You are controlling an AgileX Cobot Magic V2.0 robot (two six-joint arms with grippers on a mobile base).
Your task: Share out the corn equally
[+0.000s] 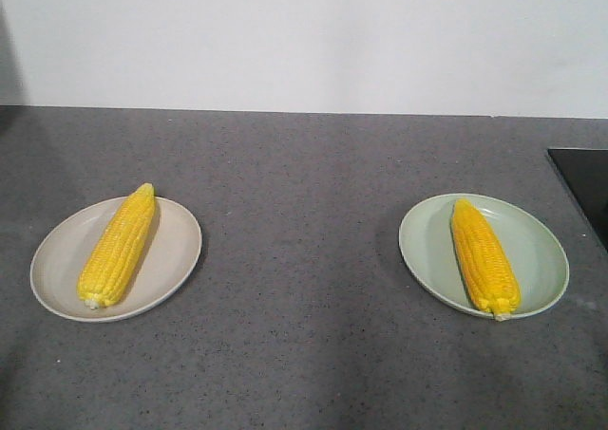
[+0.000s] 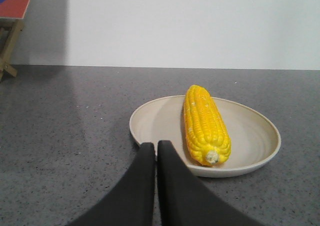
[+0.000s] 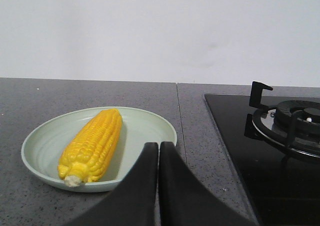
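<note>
Left gripper (image 2: 156, 151) & right gripper (image 3: 158, 153): fingers pressed together, holding nothing. One corn cob (image 1: 118, 246) on beige plate (image 1: 180, 259), left; one cob (image 1: 484, 255) on green plate (image 1: 546, 259), right. Split looks even; best keep arms clear of plates.
</note>
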